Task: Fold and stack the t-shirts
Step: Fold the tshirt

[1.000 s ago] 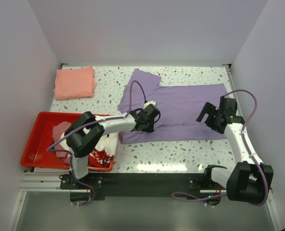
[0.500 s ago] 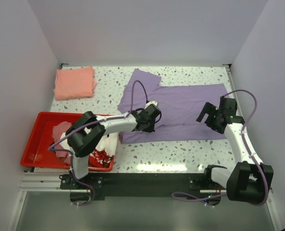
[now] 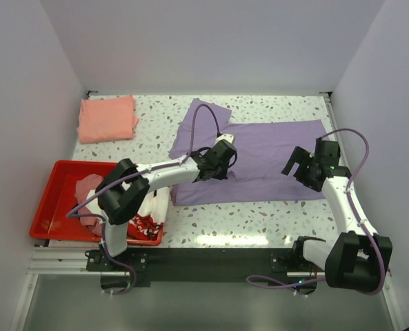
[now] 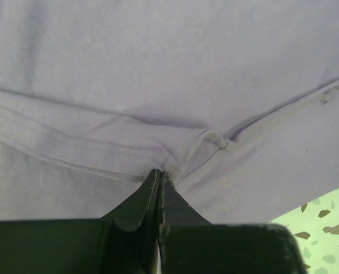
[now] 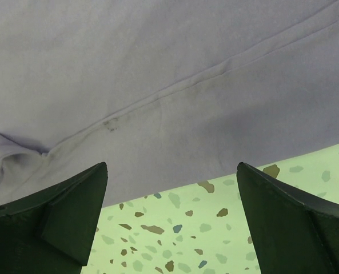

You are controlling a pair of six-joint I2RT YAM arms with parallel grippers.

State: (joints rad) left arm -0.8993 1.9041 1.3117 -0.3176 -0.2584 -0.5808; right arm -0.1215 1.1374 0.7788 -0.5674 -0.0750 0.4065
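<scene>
A lavender-purple t-shirt (image 3: pixel 273 148) lies spread across the middle and right of the table. My left gripper (image 3: pixel 219 164) is over its near left part, shut on a pinch of the shirt. In the left wrist view the closed jaws (image 4: pixel 159 172) hold a stitched fold of the lavender cloth (image 4: pixel 158 57), which puckers toward them. My right gripper (image 3: pixel 299 171) hovers open over the shirt's near right edge. The right wrist view shows wide-apart fingers (image 5: pixel 171 165), with the cloth's edge (image 5: pixel 158 68) and bare speckled table between them. A folded salmon-pink t-shirt (image 3: pixel 107 118) sits at the far left.
A red plastic tray (image 3: pixel 52 200) stands at the near left. A white tee with red print (image 3: pixel 145 222) and a dusty pink one (image 3: pixel 87 185) are bunched in it. Walls close in the table on the left, back and right.
My left gripper has shut on the lavender cloth and moved a little away and to the right, pulling the fabric with it. The right arm has stayed still.
</scene>
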